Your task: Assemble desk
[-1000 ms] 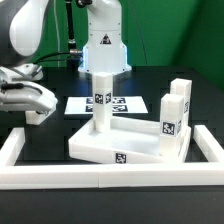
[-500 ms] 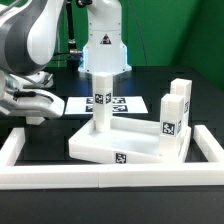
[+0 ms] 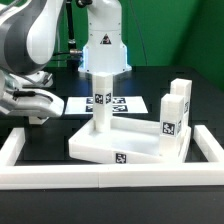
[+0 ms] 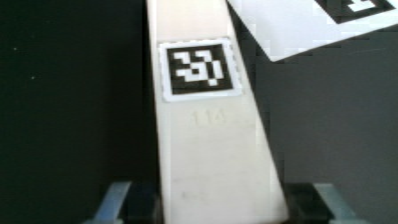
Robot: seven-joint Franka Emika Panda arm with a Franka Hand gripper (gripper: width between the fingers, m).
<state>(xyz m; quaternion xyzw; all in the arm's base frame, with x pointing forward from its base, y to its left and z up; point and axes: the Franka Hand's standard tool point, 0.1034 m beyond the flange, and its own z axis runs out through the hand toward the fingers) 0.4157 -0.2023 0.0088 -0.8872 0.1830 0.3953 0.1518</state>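
I work in a lab: black table (image 3: 150,80), marker board (image 3: 120,103) mid-frame, white fence bars (image 3: 110,177) along the bottom.

From the exterior view I cannot see the two-finger gripper's fingertips: the grey and white robot arm (image 3: 30,60) runs off that picture's left edge. The jaws are partly open around a white block. In the wrist view the two blue-grey fingers (image 4: 118,203) are cut by the picture's edge, and the long white plastic block leg (image 4: 210,130) is cut at both ends. The flat white marker board (image 4: 329,25) shows only a corner, its tag cropped. The small black-and-white tags (image 3: 121,157) on the white tray-like tabletop are too small to read.
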